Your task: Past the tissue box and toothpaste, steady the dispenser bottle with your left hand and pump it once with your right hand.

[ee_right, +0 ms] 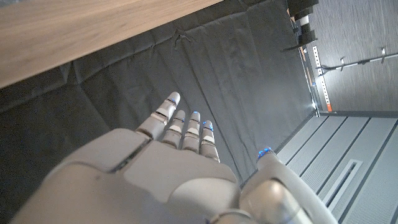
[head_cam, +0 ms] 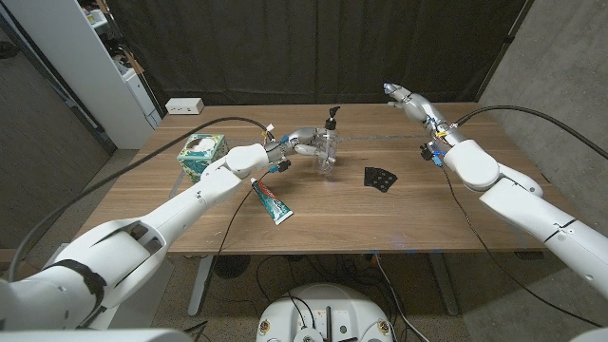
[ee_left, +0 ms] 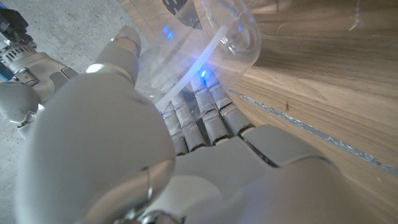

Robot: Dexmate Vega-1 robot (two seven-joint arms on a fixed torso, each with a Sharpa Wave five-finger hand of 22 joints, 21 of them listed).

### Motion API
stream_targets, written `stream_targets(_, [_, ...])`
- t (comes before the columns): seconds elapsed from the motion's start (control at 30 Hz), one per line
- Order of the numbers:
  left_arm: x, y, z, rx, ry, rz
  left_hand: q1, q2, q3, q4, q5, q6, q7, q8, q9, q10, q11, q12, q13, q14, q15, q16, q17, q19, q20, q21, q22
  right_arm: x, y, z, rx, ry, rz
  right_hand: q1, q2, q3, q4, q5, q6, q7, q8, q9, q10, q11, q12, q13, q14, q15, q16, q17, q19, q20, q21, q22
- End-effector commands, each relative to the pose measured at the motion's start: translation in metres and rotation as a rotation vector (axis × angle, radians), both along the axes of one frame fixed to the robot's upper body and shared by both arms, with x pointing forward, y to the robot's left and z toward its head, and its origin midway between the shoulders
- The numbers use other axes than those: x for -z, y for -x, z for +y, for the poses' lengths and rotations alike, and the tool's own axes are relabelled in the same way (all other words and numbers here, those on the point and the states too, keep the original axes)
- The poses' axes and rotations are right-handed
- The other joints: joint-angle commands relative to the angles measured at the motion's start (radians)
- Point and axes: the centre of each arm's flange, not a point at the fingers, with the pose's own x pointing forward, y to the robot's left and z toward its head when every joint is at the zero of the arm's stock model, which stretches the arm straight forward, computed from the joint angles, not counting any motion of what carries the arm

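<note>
The clear dispenser bottle (head_cam: 329,147) with a black pump head stands upright near the table's far middle. My left hand (head_cam: 301,142) grips its body from the left side. In the left wrist view, my fingers (ee_left: 199,115) curl against the clear bottle (ee_left: 217,31), with the thumb on its other side. My right hand (head_cam: 405,97) hangs in the air over the far right of the table, well right of the bottle, fingers stretched out and holding nothing. In the right wrist view, my right hand (ee_right: 168,168) points at a dark curtain.
A green tissue box (head_cam: 201,154) sits at the left, and a toothpaste tube (head_cam: 272,201) lies nearer the front beside my left forearm. A small black piece (head_cam: 379,179) lies right of the bottle. A white box (head_cam: 184,105) sits at the far left corner.
</note>
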Motion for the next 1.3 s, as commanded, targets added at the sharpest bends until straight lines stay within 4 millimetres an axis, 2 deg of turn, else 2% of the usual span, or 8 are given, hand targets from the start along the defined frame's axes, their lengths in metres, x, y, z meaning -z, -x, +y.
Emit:
stream_targets(0.03, [0.002,0.000,-0.021,0.015,-0.008,-0.015,0.059,0.071,0.018,0.007,0.004,0.021,0.006,0.003,-0.001,0.038,-0.026,-0.003,-0.001,0.033,-0.200,-0.002,0.001,0.006,-0.074,0.012,0.004,-0.009,0.029,0.008,0.076,0.084,-0.080,0.001,0.013,0.005,-0.001,0.000,0.010,-0.005,0.001,0.001,0.008,-0.001,0.001,0.001,0.004,-0.002,0.010,0.002,0.004,-0.004,0.010,0.003])
stream_targets(0.5, [0.006,-0.008,-0.038,0.022,0.014,-0.008,0.074,0.077,0.020,0.006,0.004,0.052,-0.001,0.005,-0.018,0.081,-0.028,0.000,-0.005,0.059,-0.203,-0.008,0.005,0.020,-0.081,0.036,0.003,-0.019,0.060,0.029,0.180,0.228,-0.148,-0.011,0.010,0.002,0.004,-0.002,0.022,-0.007,0.004,0.001,0.019,0.001,0.004,0.000,0.008,-0.003,0.012,0.002,0.005,0.004,0.009,0.003])
stream_targets(0.63, [0.008,-0.011,-0.044,0.027,0.025,-0.001,0.076,0.077,0.019,0.005,0.004,0.057,-0.003,0.006,-0.021,0.086,-0.028,-0.001,-0.006,0.064,-0.203,-0.008,0.006,0.019,-0.081,0.039,0.002,-0.017,0.065,0.036,0.168,0.196,-0.167,-0.015,0.010,0.002,0.006,-0.003,0.026,-0.007,0.005,0.001,0.025,0.002,0.006,0.000,0.012,-0.002,0.014,0.002,0.008,0.004,0.010,0.003])
stream_targets(0.73, [0.008,-0.013,-0.048,0.031,0.032,0.000,0.078,0.077,0.019,0.005,0.003,0.064,-0.003,0.007,-0.024,0.091,-0.028,-0.001,-0.006,0.068,-0.203,-0.010,0.007,0.021,-0.082,0.043,0.002,-0.015,0.070,0.046,0.222,0.273,-0.188,-0.019,0.008,0.001,0.008,-0.003,0.033,-0.009,0.007,0.001,0.039,0.000,0.010,0.000,0.024,-0.002,0.018,0.001,0.016,0.006,0.012,0.003])
stream_targets(1.3, [0.006,-0.020,-0.058,0.049,0.026,0.008,0.084,0.079,0.017,0.007,0.002,0.067,0.004,0.002,-0.035,0.100,-0.027,-0.009,-0.012,0.078,-0.203,-0.017,0.011,0.019,-0.082,0.057,0.001,-0.022,0.075,0.077,0.228,0.428,-0.240,-0.022,0.009,0.005,0.008,-0.003,0.044,-0.018,0.008,0.001,0.038,-0.006,0.006,0.000,0.026,-0.006,0.017,-0.003,0.015,0.002,0.010,0.003])
